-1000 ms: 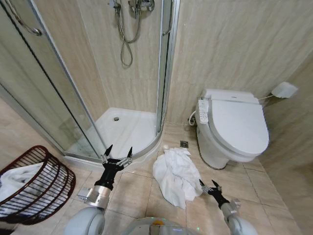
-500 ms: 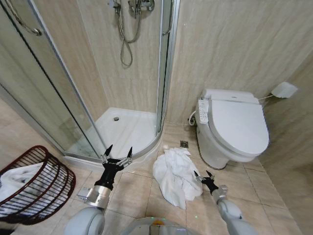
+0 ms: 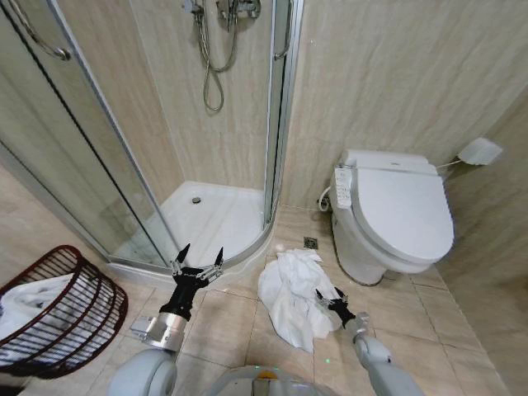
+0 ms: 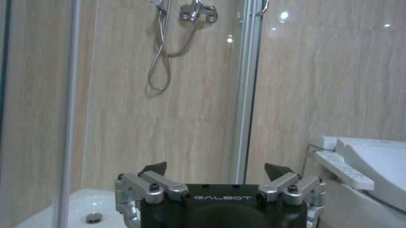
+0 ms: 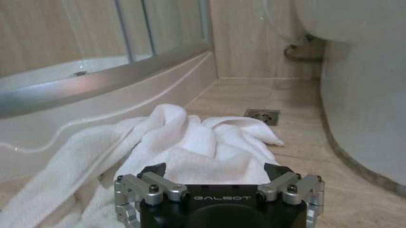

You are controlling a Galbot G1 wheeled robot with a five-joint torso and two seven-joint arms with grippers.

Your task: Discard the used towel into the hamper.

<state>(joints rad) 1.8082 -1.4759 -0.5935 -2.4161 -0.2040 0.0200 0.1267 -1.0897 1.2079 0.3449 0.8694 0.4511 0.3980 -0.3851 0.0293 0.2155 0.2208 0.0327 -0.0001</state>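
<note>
A crumpled white towel (image 3: 293,293) lies on the tiled floor between the shower base and the toilet. My right gripper (image 3: 329,298) stands open, low at the towel's right edge; in the right wrist view its fingertips (image 5: 152,170) hover just over the towel (image 5: 190,147). The hamper (image 3: 78,318), a dark red-brown wire basket, sits tilted at the lower left with white cloth inside. My left gripper (image 3: 198,259) is open and held up by the shower base rim, away from the towel; its fingers (image 4: 154,167) hold nothing.
The white toilet (image 3: 396,210) stands right of the towel. A glass shower enclosure (image 3: 124,165) with a white base (image 3: 206,219) fills the left and middle. A floor drain (image 3: 310,242) lies behind the towel. Open floor tiles stretch between hamper and towel.
My right gripper has moved left and forward, from the floor right of the towel to the towel's right edge. The left arm and the towel have stayed still.
</note>
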